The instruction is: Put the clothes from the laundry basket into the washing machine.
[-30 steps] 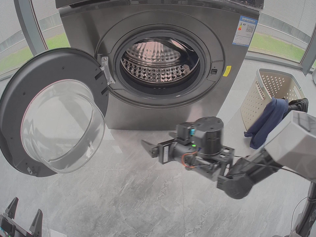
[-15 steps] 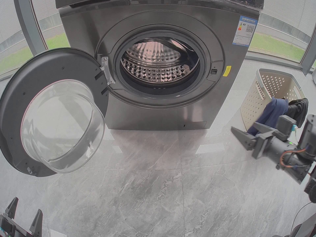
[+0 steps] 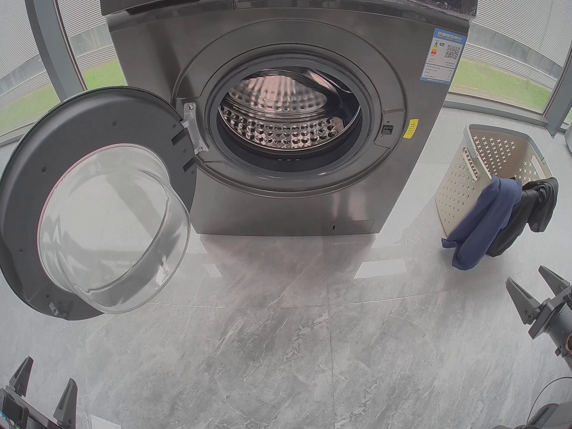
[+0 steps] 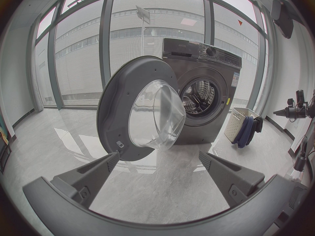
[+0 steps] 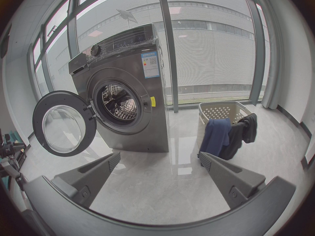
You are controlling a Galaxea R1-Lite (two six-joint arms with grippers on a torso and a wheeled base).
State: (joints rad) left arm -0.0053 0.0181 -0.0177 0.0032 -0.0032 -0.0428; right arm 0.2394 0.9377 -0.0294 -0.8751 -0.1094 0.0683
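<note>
A grey front-loading washing machine (image 3: 286, 126) stands ahead with its round door (image 3: 95, 204) swung wide to the left and the steel drum (image 3: 289, 117) bare inside. To the right a cream laundry basket (image 3: 476, 162) holds a blue garment (image 3: 482, 224) and a black garment (image 3: 530, 210), both draped over its front rim. My right gripper (image 3: 536, 293) is open at the right edge, below the basket, holding nothing. My left gripper (image 3: 42, 388) sits open at the bottom left corner. In the right wrist view the basket (image 5: 223, 110) and the blue garment (image 5: 215, 136) lie ahead.
Grey marble-pattern floor (image 3: 298, 341) stretches open between the machine and me. The open door juts out low on the left. Glass walls with dark frames (image 3: 42, 31) run behind the machine.
My right arm has swung from in front of the machine's base across to the right and down, ending at the right edge below the basket. The left gripper has stayed put.
</note>
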